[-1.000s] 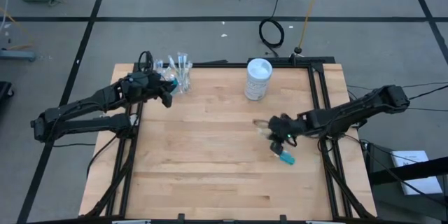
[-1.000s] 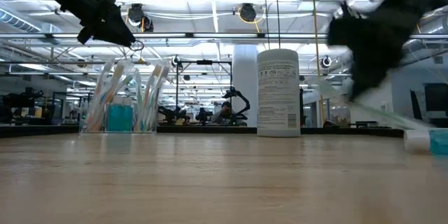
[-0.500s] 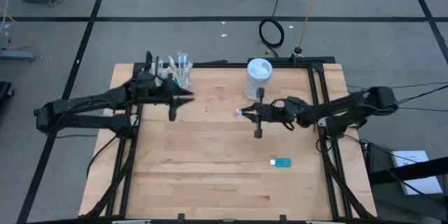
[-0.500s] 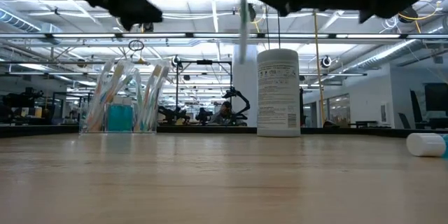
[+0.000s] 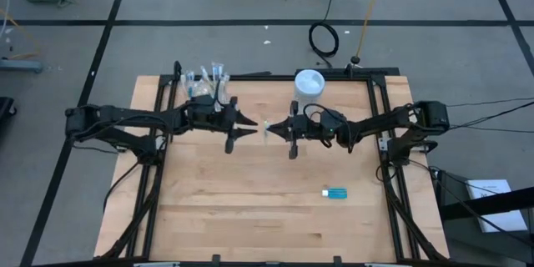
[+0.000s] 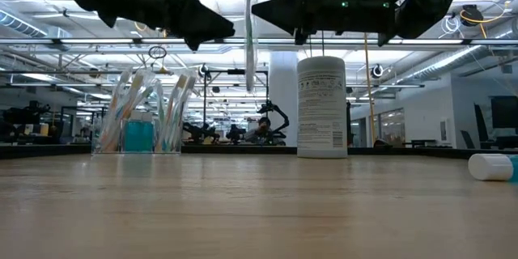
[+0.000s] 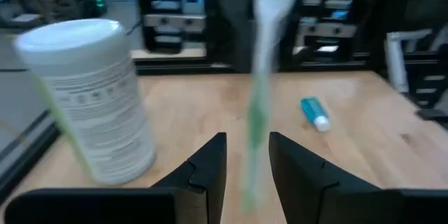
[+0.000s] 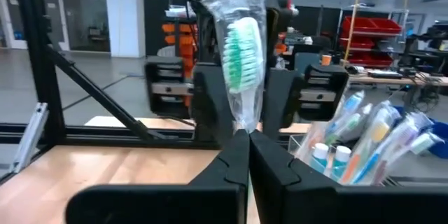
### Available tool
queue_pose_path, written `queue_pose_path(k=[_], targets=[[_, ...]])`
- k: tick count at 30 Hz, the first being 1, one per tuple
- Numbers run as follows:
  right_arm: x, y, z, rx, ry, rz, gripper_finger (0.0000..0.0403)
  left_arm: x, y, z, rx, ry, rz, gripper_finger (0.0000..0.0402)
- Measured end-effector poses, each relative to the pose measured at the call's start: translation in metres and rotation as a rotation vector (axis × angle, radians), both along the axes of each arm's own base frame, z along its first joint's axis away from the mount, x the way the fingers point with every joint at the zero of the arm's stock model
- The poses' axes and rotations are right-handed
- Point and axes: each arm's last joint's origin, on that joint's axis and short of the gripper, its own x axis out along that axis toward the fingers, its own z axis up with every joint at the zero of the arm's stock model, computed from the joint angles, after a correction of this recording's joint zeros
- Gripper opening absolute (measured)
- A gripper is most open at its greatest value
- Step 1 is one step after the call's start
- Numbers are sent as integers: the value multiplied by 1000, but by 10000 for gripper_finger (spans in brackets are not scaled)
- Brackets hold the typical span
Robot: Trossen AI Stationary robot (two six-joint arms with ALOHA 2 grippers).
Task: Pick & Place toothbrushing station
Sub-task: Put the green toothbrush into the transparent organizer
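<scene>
A handover above the middle of the worktop (image 5: 250,209) is judged to be in hand. A wrapped toothbrush (image 6: 250,24) is held upright in mid-air by the right gripper (image 5: 287,128), whose jaws are clamped just below its head, as the right wrist view shows. The left gripper (image 5: 247,125) is set just opposite, its jaws apart, with the brush handle seen between them in the left wrist view; whether they touch it cannot be told.

Most of the station looks already gathered: a clear cup (image 6: 139,117) at the far left corner of the worktop is filled with toothbrushes and blue tubes. Still to be done, by this judgement, are the transfer of the held brush to the cup and the fetching of one toothpaste tube (image 5: 335,193), which lies alone on the near right part of the worktop. A white cylindrical container (image 5: 309,83) stands at the far edge and is not being handled.

The held brush is seen as pale, with green bristles, sealed in a clear wrapper
</scene>
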Motion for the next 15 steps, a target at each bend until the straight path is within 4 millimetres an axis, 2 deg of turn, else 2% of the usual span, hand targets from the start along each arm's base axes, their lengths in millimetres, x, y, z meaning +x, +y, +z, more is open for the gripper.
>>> queue_pose_path(k=[6, 15], targets=[[0, -5, 0, 0, 1, -13, 1, 4, -1, 0, -61, -35, -61, 111], [-1, -6, 1, -1, -8, -17, 1, 6, 0, 3, -78, -76, -16, 120]])
